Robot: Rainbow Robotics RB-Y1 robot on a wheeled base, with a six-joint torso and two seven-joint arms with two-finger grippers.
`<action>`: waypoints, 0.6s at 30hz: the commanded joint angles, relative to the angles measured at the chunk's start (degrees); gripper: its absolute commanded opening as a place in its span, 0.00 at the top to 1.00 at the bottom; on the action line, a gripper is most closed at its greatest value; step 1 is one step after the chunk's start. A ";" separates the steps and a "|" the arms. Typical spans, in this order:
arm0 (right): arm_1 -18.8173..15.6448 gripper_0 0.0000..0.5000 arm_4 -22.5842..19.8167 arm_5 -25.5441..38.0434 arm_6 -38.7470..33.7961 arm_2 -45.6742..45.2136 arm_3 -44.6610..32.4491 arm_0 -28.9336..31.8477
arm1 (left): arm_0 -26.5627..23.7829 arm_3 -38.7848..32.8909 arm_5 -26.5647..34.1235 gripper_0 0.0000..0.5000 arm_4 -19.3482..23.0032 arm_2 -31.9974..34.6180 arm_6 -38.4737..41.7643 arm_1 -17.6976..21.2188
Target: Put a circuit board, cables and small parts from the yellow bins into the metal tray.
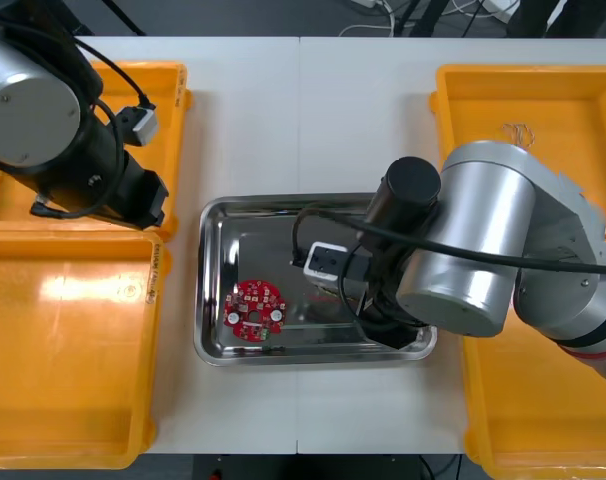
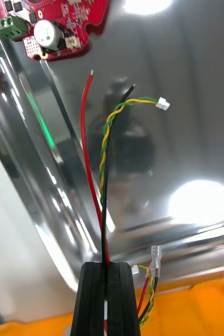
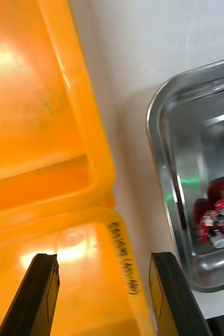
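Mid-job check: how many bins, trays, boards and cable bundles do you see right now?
Yellow bins: 4
Metal tray: 1
Circuit board, in the tray: 1
Cable bundle, held by the right tool over the tray: 1
Total: 7
Left tool hovers open over the left bins.

Tray [image 1: 215,215] mid-table between bins [image 1: 73,380].
The circuit board [image 1: 255,310] lies in the tray's left near corner. The right gripper [image 2: 107,265], clamping cables [image 2: 102,173], hangs above the tray's right side. The left gripper [image 3: 104,256] is above the bins on the left.
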 commanded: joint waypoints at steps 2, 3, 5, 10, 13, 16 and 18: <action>0.99 1.00 1.55 -4.78 2.94 4.19 2.48 -1.91 | -5.40 6.10 0.49 0.00 -0.03 3.23 -5.67 2.89; 1.17 1.00 1.55 -5.57 3.20 4.54 3.19 -1.91 | -5.75 7.42 0.27 0.00 -0.20 3.67 -7.07 2.98; 1.34 1.00 1.90 -6.63 3.73 5.07 4.06 -1.91 | -5.93 9.00 -0.17 0.00 -0.55 4.72 -9.01 2.98; 1.43 1.00 4.97 -7.94 4.96 8.15 4.86 -1.99 | -5.93 12.43 -2.37 0.00 -1.87 7.10 -14.81 3.07; 1.25 1.00 5.59 -8.12 5.40 8.85 5.65 -1.99 | -5.93 14.19 -4.21 0.00 -2.58 8.24 -17.88 3.24; 1.25 1.00 5.41 -8.21 6.10 8.85 6.35 -1.91 | -6.02 16.21 -6.23 0.00 -3.63 9.12 -21.31 3.24; 0.90 1.00 5.50 -9.00 6.72 9.20 7.23 -1.91 | -6.02 18.05 -8.08 0.00 -4.16 9.56 -23.60 3.07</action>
